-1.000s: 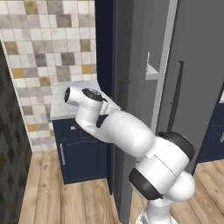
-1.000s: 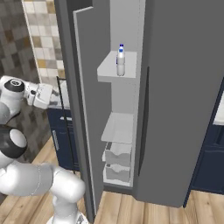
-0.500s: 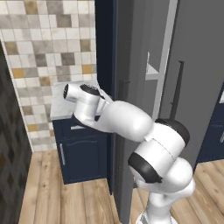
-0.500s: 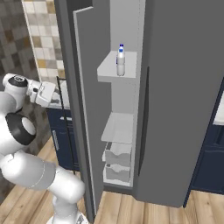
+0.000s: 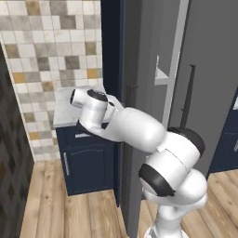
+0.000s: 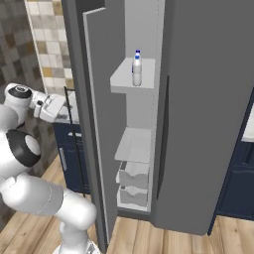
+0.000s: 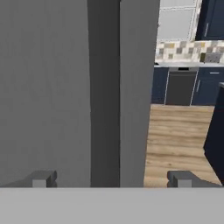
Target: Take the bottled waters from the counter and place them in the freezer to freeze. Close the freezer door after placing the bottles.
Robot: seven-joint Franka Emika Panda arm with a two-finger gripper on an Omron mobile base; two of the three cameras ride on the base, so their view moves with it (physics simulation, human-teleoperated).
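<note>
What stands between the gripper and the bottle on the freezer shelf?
In the right base view, the open freezer door stands edge-on between the gripper, out by the counter, and the bottle standing on the upper shelf.

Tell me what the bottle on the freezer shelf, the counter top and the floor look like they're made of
The bottle: seemingly clear plastic, pale see-through body with a blue cap. The counter: pale stone-like slab, smooth; veining too faint to confirm marble. The floor: wood planks, warm tan with visible board seams, matte. Everything is rendered, so these are looks only.
</note>
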